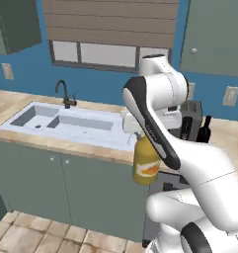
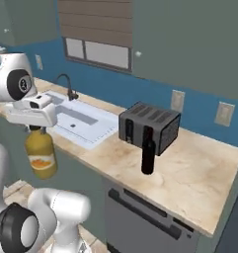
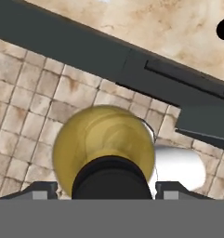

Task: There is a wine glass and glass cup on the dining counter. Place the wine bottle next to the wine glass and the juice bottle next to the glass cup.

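My gripper (image 3: 104, 193) is clamped on the cap of the juice bottle (image 2: 40, 158), which hangs off the worktop's edge at left centre in the right base view. The wine bottle (image 2: 148, 150) waits mid-frame by the toaster (image 2: 150, 126); neither is delivered.

**White arm, dark joints**

Arm (image 1: 189, 168) is glossy white w/ smooth rounded shells, thick tube-like links. Joints show as dark, near-black bands & round caps: one curved black strip runs along the upper link, another dark ring sits at the lower right in left base view. Right base view shows a round black joint cap w/ small pale marks on it, plus a second black disc w/ grey rim low down. Hand housing is a white, boxy block. Gripper (image 3: 106, 193) finger tips are small, dark grey, w/ lighter grey patches on them
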Tool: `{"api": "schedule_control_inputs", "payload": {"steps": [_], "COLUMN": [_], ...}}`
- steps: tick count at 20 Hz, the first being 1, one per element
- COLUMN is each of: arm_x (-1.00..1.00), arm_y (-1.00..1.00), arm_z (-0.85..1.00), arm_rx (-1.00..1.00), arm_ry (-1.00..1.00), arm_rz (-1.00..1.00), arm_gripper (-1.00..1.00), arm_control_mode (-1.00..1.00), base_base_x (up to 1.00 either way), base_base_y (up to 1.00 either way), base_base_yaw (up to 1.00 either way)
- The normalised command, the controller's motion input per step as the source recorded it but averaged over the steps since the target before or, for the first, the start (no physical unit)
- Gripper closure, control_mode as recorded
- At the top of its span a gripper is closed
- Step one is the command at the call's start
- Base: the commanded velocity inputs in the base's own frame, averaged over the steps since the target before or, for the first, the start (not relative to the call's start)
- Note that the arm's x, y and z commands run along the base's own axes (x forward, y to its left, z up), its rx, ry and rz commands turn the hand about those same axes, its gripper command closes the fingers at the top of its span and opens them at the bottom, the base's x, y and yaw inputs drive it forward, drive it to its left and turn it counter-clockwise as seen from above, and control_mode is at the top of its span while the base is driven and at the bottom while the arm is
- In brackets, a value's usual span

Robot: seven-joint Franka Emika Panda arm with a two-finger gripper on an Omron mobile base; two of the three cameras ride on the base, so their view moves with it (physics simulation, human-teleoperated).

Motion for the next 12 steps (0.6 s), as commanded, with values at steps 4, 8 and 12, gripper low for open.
{"api": "schedule_control_inputs", "payload": {"steps": [4,8,12], "arm_x": [0.0,0.0,0.0], "arm_y": [0.0,0.0,0.0], "arm_z": [0.0,0.0,0.0], "arm_rx": [0.0,0.0,0.0], "arm_ry": [0.0,0.0,0.0], "arm_rz": [0.0,0.0,0.0], "arm_gripper": [1.0,1.0,1.0], "arm_control_mode": [1.0,1.0,1.0], "base_base_x": [-0.04,-0.02,0.0], "base_base_y": [0.23,0.17,0.17], "base_base_yaw": [0.93,0.94,0.93]}}
